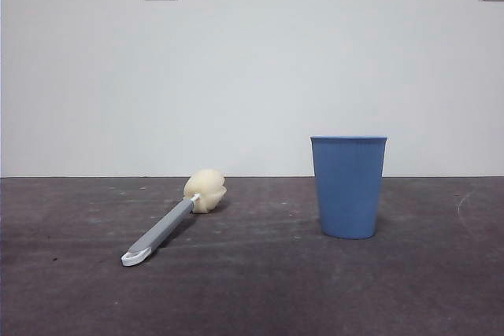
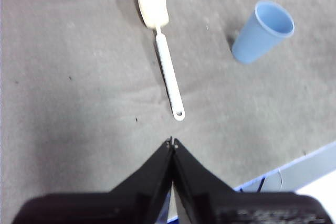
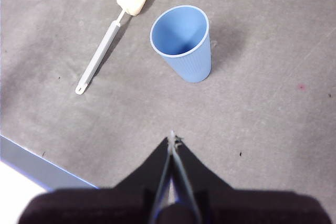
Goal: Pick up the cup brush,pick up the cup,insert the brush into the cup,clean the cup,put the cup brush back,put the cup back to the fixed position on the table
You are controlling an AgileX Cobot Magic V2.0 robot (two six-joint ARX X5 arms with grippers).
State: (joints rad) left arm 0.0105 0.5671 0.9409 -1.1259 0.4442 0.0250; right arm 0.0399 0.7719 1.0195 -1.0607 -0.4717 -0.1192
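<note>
Both grippers hang above the worktop (image 1: 252, 289) with fingers pressed together, empty: the left gripper (image 2: 172, 142) nearest the cup brush (image 2: 163, 56), the right gripper (image 3: 172, 139) short of the upright blue cup (image 3: 184, 43). Beyond, the brush lies flat, well apart from the cup.

The front camera sits low, level across the bench (image 1: 252, 289). Both wrist cameras look down from high up, sharing brush (image 2: 160, 40) and cup (image 3: 182, 43) beyond their fingers.

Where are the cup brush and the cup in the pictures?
cup brush (image 1: 167, 226): front view, on the grey handle.
cup (image 1: 348, 186): front view, on the ribbed blue wall.
</note>
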